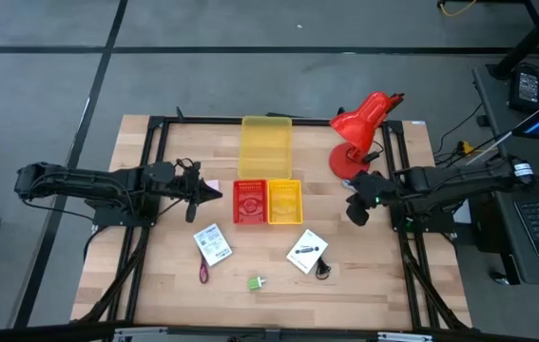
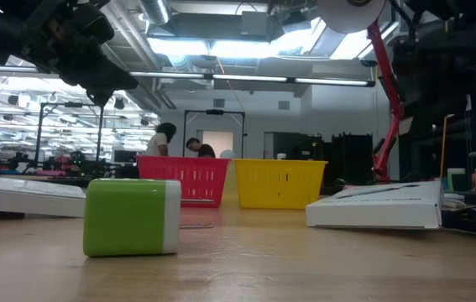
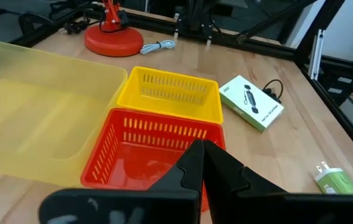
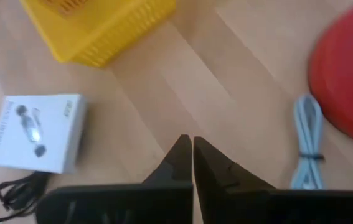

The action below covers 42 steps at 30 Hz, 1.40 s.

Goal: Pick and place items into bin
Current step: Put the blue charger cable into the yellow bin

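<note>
Two arms over the bench: left pincer closed, empty, by red bin; right pincer closed, empty, nr right edge. White packets mid-bench; cable, pen tool, green block twd front edge.

In the high view we cannot read the print on either white packet. The pink cube is mostly hidden beside the left claw. The right wrist view crops the black cable.
</note>
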Available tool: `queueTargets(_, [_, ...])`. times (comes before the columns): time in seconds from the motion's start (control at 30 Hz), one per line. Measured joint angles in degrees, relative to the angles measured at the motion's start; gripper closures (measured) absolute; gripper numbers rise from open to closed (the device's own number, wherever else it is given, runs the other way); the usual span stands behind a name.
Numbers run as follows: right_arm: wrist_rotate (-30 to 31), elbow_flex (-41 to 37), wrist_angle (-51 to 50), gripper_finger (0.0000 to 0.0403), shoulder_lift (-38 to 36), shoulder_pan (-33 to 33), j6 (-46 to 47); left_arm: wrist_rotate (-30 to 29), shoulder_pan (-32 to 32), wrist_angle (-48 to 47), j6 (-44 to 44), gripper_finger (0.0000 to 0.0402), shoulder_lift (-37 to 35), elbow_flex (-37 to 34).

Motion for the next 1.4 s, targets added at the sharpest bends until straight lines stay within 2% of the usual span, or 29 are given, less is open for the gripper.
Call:
queueTargets(0.2, [0.94, 0.06, -4.61, 0.0403, 1.31, -0.02, 3.67, -0.1, 0.0, -0.02, 5.87, 0.0398, -0.02, 0.01])
queueTargets(0.37, [4.6, 0.06, -5.55, 0.0403, 2.45, -0.02, 3.07, -2.35, 0.0, -0.01, 10.98, 0.0398, -0.02, 0.01])
queueTargets(0.57, [5.93, 0.06, -5.25, 0.0403, 6.6, -0.02, 0.23, -5.22, 0.0, -0.01, 11.48, 0.0398, -0.04, 0.01])
queueTargets(0.77, [5.77, 0.54, -5.13, 0.0403, 12.86, -0.02, 0.66, -5.64, 0.0, 0.0, 11.45, 0.0398, -0.04, 0.01])
queueTargets(1.2, [7.12, 9.56, -11.07, 0.0403, 21.91, -0.02, 0.49, -5.73, 0.01, 0.06, 12.56, 0.0398, -0.04, 0.01])
queueTargets(1.4, [7.12, 9.96, -14.8, 0.0403, 24.08, -0.02, 2.16, -5.85, 0.01, 0.13, 15.04, 0.0398, -0.04, 0.01])
